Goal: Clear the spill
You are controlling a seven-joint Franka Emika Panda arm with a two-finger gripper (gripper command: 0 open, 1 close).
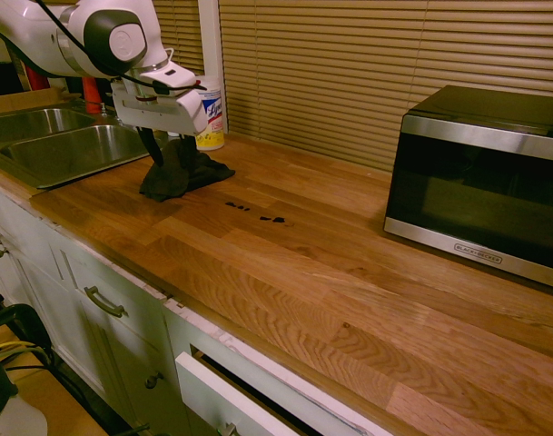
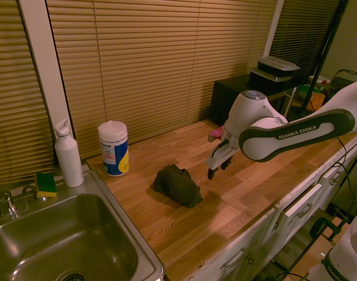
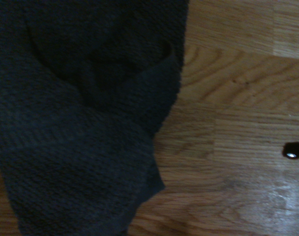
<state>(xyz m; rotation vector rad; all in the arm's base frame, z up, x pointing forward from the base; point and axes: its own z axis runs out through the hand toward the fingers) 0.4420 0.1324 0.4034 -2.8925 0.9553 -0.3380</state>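
The spill (image 1: 254,213) is a short row of tiny black specks on the wooden counter, just right of a crumpled dark cloth (image 1: 179,173). One glossy speck (image 3: 293,150) shows in the wrist view beside the cloth (image 3: 80,123). In the second exterior view the arm covers the spill. My gripper (image 1: 156,154) hangs low over the cloth's edge, open and holding nothing. From the other side the gripper (image 2: 218,170) stands just beside the cloth (image 2: 178,184), a little above the counter.
A wipes canister (image 1: 211,118) stands behind the cloth by the blinds. A steel sink (image 1: 58,145) lies at the counter's end, with a white bottle (image 2: 68,153) and a sponge (image 2: 46,184) at its rim. A microwave (image 1: 485,182) sits at the far right. A drawer (image 1: 231,395) below is ajar.
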